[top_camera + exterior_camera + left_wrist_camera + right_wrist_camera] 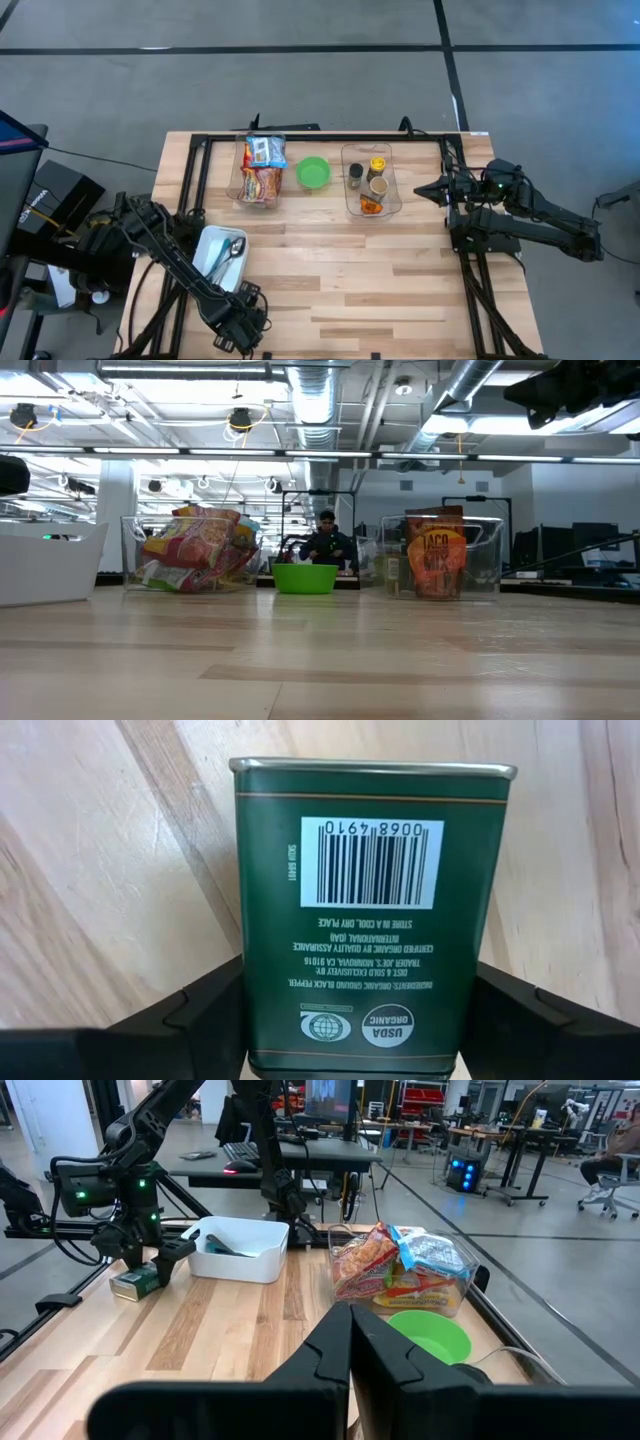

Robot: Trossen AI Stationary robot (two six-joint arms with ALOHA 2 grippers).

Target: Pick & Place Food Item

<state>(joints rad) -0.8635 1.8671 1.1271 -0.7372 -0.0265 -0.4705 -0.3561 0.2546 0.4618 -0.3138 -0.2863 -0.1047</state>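
Observation:
A dark green tin (370, 870) with a barcode label lies flat on the wooden table near its front left corner; it also shows in the right wrist view as the tin (133, 1285). My left gripper (360, 1015) points straight down over it, one finger on each side; in the high view this gripper (240, 330) hides the tin. My right gripper (350, 1342) is shut on nothing, level above the table's right edge (420, 188). My left gripper has the tin between its two fingers, which lie against its two long sides (252, 1010) near one end. The fingers (200, 1015) come from above, pointing down, across the tin. The tin lies flat on the table, barcode face up.
A white bin (203, 262) holding a spoon sits just beyond the left gripper. At the far side stand a clear bin of snack bags (262, 170), a green bowl (313, 172) and a clear bin of jars (370, 182). A person (326, 535) sits beyond the table.

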